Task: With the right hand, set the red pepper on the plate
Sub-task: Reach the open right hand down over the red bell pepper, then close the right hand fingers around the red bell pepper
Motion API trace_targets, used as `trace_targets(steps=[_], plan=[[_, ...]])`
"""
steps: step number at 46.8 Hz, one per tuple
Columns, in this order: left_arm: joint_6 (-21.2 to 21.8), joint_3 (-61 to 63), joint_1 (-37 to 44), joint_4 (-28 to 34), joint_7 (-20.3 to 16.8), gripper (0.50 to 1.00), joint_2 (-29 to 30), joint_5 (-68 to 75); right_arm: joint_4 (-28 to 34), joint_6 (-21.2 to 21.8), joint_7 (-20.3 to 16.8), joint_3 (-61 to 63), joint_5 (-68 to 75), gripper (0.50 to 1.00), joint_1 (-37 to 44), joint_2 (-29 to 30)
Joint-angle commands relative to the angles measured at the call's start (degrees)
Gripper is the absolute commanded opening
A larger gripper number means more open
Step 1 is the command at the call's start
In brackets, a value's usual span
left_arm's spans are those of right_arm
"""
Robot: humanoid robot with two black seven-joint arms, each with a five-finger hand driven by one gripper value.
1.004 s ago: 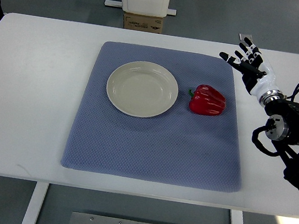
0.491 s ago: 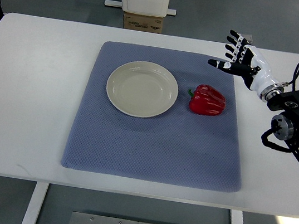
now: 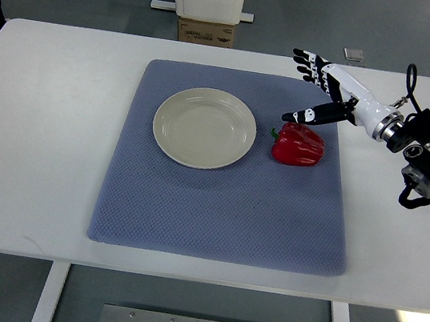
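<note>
Right hand [image 3: 317,87] splayed, holding nothing, above red pepper [image 3: 298,144]; plate [image 3: 204,127] empty.

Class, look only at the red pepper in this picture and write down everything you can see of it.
The red pepper is a glossy, lobed bell pepper with a short green stem pointing left toward the plate. It lies on its side on the blue-grey mat, just right of the plate and not touching it. The right hand hovers open just above and behind it; contact cannot be confirmed.
</note>
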Motion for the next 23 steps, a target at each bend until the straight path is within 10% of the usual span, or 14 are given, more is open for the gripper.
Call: trace_targets(steps=[1, 23], plan=[[0.0, 0.0, 0.1, 0.0, 0.0, 1.000, 0.0, 0.0, -0.1, -0.1, 1.2, -4.8, -0.4, 1.000, 1.6, 0.0], [0.0, 0.0, 0.1, 0.0, 0.0, 1.000, 0.0, 0.0, -1.0, -1.8, 2.1, -12.9, -5.0, 0.998, 3.1, 0.2]])
